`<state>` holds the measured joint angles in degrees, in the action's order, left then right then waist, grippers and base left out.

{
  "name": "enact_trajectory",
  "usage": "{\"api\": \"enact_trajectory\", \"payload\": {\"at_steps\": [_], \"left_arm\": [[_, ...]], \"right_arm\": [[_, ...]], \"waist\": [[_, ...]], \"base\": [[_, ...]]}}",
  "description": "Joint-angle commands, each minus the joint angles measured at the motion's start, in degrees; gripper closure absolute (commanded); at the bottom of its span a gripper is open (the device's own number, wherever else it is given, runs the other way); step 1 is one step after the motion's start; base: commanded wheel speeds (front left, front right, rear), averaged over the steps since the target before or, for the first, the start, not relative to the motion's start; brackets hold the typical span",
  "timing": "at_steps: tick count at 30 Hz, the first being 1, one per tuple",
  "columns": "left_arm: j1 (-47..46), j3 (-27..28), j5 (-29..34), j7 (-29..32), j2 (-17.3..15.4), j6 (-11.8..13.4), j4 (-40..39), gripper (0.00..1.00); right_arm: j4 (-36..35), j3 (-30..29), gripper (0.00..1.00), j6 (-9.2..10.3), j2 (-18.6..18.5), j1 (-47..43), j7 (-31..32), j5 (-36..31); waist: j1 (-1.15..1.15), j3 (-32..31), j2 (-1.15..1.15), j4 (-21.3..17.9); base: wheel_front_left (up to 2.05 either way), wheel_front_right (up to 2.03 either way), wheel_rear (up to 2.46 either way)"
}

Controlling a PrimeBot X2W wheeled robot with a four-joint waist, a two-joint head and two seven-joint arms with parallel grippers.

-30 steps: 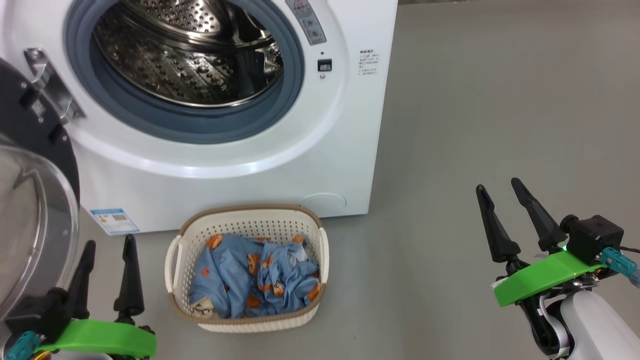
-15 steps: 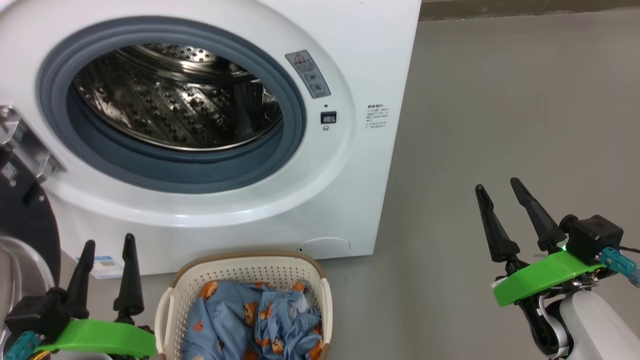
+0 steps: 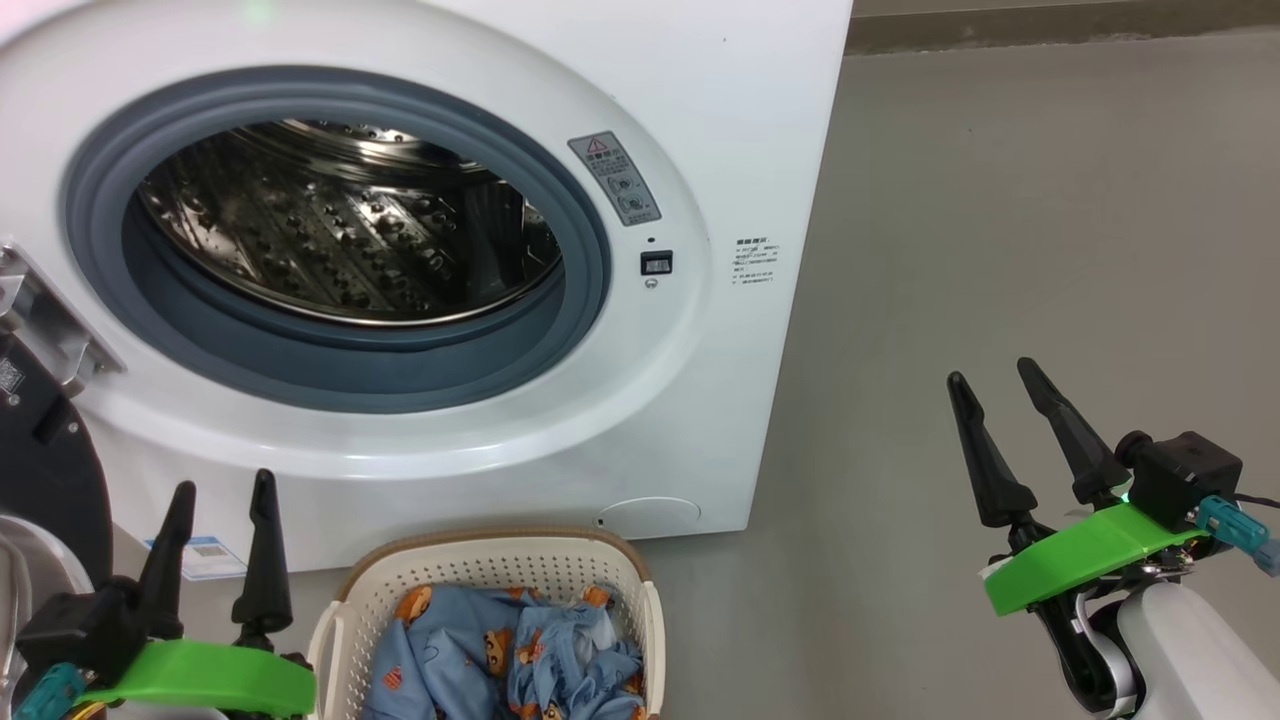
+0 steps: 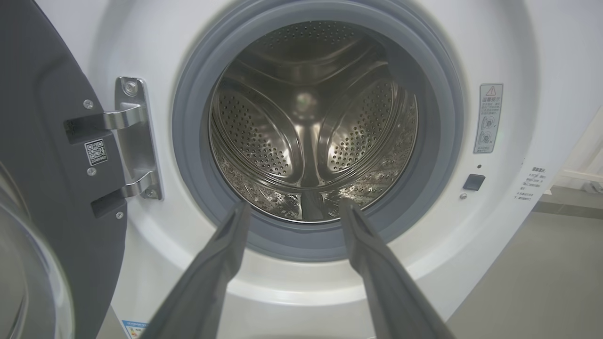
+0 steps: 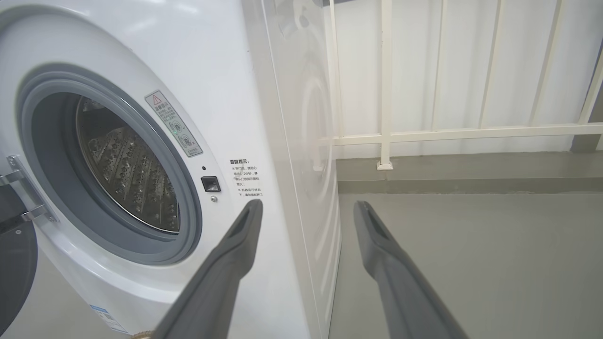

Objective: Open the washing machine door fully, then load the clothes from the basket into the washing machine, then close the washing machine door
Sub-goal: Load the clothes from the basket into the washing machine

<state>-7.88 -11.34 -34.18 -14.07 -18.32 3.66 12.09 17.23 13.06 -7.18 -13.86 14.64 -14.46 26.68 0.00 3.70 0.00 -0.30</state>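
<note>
The white washing machine [image 3: 700, 120] stands before me with its steel drum [image 3: 340, 250] exposed and bare. Its door [image 3: 40, 470] is swung wide to the left; the black rim, glass bowl and metal hinge [image 4: 134, 141] appear in the left wrist view. Below the machine sits the cream basket [image 3: 500, 560], and in it lie the blue bear-print clothes [image 3: 510, 655]. My left gripper [image 3: 222, 490] is open, just left of the basket. Far off to the right, over the floor, my right gripper [image 3: 995, 372] is open and holds nothing.
Grey floor [image 3: 1000, 250] stretches to the right of the machine. A white railing [image 5: 386, 136] runs along a low kerb behind it. A blue label sticker [image 3: 200, 557] sits low on the machine's front.
The head camera has tilted up: the machine and basket sit lower in the picture, the basket partly cut off. Both grippers hold the same place and stay open.
</note>
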Motion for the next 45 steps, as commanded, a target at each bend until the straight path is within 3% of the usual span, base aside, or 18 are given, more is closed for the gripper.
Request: {"api": "enact_trajectory", "payload": {"at_steps": [1, 45], "left_arm": [[-2.0, 1.9, -0.3, -0.5, -1.6, 0.2, -0.8, 0.00], [-2.7, 0.2, -1.3, -0.5, -1.4, 0.2, 0.3, 0.00]], "right_arm": [[-1.2, 1.1, 0.00, -0.31, -0.7, 0.7, -0.5, -0.5], [-0.7, 0.7, 0.00, -0.31, -0.6, 0.8, -0.5, 0.4]], "waist": [[0.00, 0.0, 0.00, 0.0], [0.00, 1.4, 0.00, -0.5]], "base": [[0.00, 0.00, 0.00], [0.00, 0.00, 0.00]]}}
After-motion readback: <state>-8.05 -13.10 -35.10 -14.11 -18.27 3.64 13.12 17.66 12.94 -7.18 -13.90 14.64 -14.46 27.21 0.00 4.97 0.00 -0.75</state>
